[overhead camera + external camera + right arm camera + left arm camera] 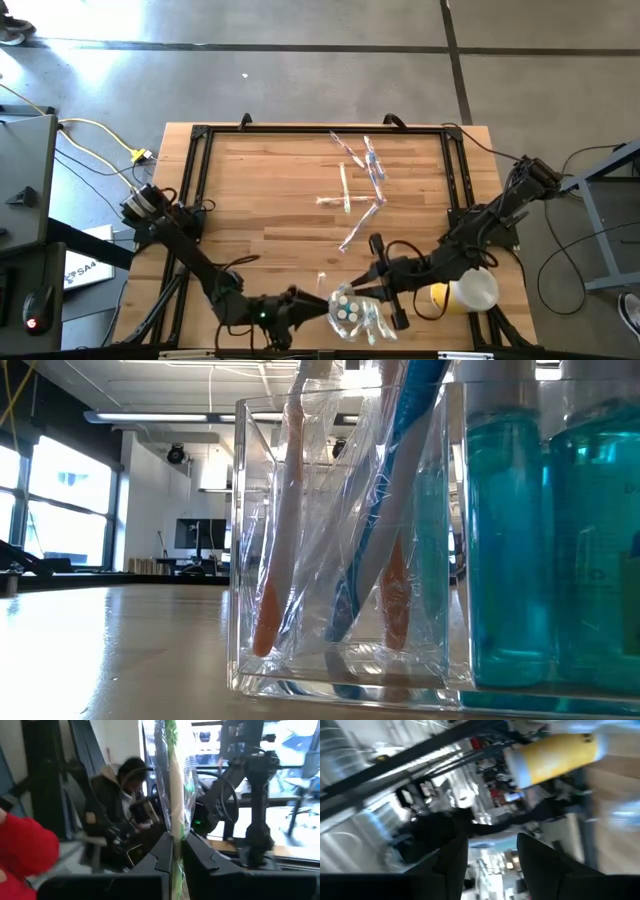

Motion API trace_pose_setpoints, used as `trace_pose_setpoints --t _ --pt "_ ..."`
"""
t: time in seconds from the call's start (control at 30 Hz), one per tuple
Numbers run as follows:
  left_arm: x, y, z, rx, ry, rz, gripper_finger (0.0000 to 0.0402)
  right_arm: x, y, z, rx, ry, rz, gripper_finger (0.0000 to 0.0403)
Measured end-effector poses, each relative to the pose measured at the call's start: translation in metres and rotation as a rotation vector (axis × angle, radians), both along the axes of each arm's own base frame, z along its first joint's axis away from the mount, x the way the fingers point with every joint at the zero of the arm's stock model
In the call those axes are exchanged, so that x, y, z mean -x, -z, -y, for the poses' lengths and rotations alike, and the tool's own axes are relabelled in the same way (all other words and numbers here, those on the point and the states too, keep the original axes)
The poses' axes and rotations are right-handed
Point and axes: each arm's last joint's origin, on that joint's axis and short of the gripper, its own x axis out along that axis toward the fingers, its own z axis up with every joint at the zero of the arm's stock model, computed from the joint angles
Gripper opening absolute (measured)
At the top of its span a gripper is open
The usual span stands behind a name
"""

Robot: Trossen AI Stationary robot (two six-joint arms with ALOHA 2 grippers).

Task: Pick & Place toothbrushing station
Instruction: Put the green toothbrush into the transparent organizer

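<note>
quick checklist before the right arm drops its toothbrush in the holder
1. Right gripper shut on the wrapped toothbrush: ok.
2. Toothbrush upright between the fingers: ok.
3. Clear holder standing upright at the table's near edge: ok.
4. Room left in the holder beside the brushes already in it: cannot tell.
5. Left gripper steadying the holder: not ok.
6. Loose toothbrushes left on the table: not ok, several remain.

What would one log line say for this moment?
right gripper: shut on wrapped toothbrush | left gripper: by clear holder | spare toothbrushes: on table
</note>
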Motion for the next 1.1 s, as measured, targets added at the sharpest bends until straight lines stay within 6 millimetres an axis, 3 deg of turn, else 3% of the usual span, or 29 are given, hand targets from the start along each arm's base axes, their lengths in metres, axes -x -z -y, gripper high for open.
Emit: trace_pose_setpoints --t 0.13,0.33,0.5,1.1 --pt "-0.004 -0.024 0.003 0.007 -0.004 0.033 0.0163 -0.003 -0.002 0.005 -0.077 -0.039 -0.007 0.0014" --pt "-0.019 -0.04 -0.003 -0.063 -0.044 -0.042 0.0163 -0.004 -0.004 0.005 -0.149 -0.09 -0.006 0.0014" --pt "-0.027 -0.043 -0.01 -0.127 -0.064 -0.111 0.0163 -0.004 -0.005 0.005 -0.182 -0.106 -0.005 0.0014" --pt "-0.034 -0.056 -0.016 -0.235 -0.025 -0.08 0.0163 -0.016 -0.004 0.022 -0.221 -0.088 -0.034 0.0014"
